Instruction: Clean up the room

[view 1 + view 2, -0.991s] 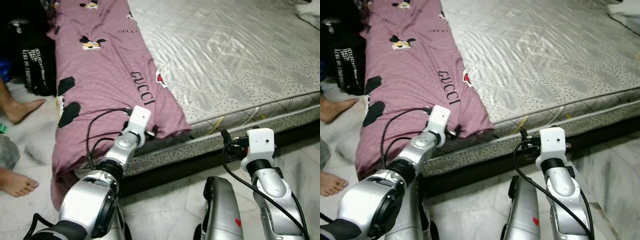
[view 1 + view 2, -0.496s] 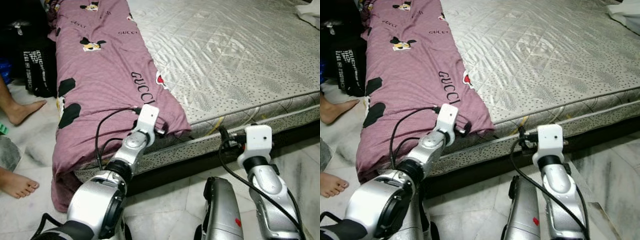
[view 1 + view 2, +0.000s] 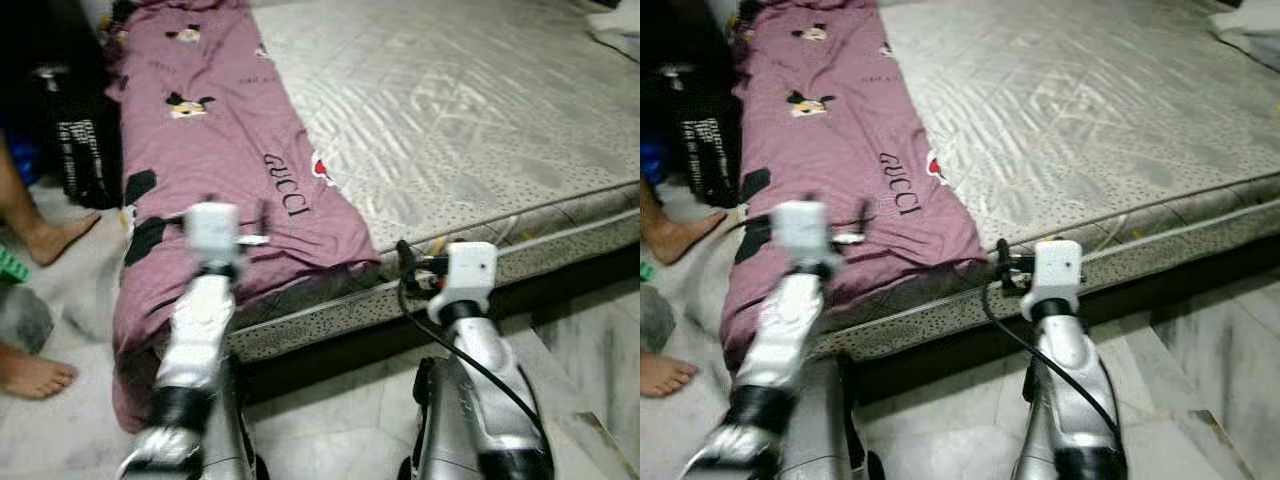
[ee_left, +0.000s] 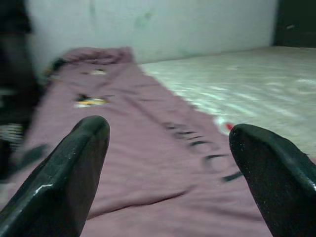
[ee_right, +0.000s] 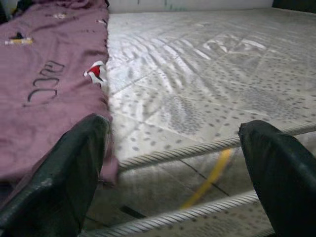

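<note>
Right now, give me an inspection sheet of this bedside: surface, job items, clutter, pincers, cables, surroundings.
Surface: bare grey quilted mattress, low on a pale marble floor.
Job's things: purple printed sheet bunched along the mattress's left side, its near end hanging over the edge toward the floor.
Clutter: pale fabric at the far right corner of the mattress; dark bag with white lettering on the floor at left.
Grippers: left pincer open, above the purple sheet; right pincer open, at the mattress edge beside the sheet's corner.
Cables: black cable along the right arm.
Surroundings: a person's bare feet on the floor at left; white wall behind the bed.
</note>
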